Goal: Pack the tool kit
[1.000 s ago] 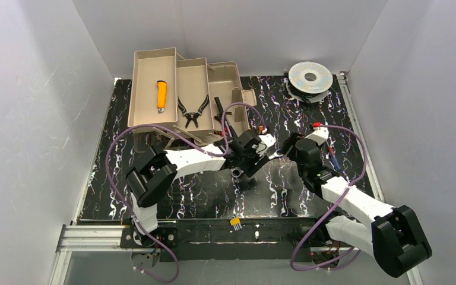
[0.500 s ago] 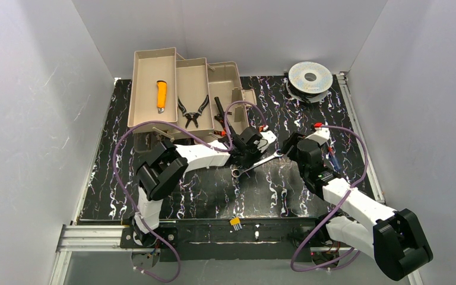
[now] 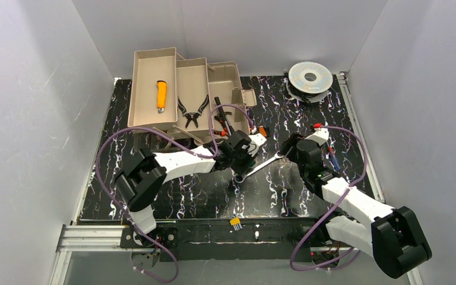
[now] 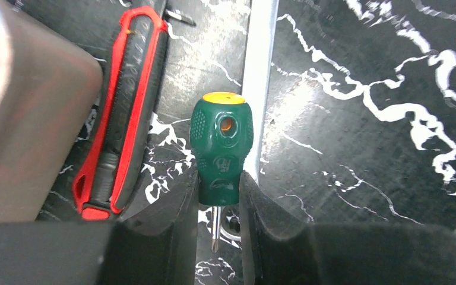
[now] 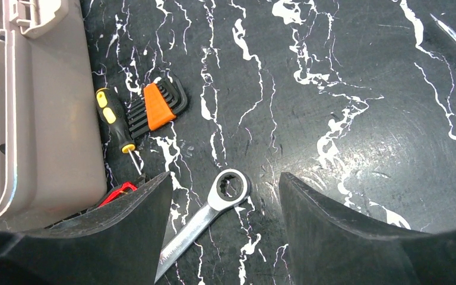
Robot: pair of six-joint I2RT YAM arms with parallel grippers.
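Observation:
The tan toolbox stands open at the back left, with a yellow knife and pliers in its fold-out trays. My left gripper is shut on the lower end of a stubby green screwdriver, which is held above a silver wrench. A red-and-black tool handle lies just to its left, against the toolbox wall. My right gripper hangs open over the ring end of the wrench, touching nothing. In the top view both grippers flank the wrench.
An orange hex key set and a small yellow-and-black screwdriver lie beside the toolbox side. A round silver wire spool sits at the back right. White walls close in the black marbled mat.
The left jaws have closed onto the green screwdriver, and the left arm has drawn a little to the left. The right gripper has barely moved.

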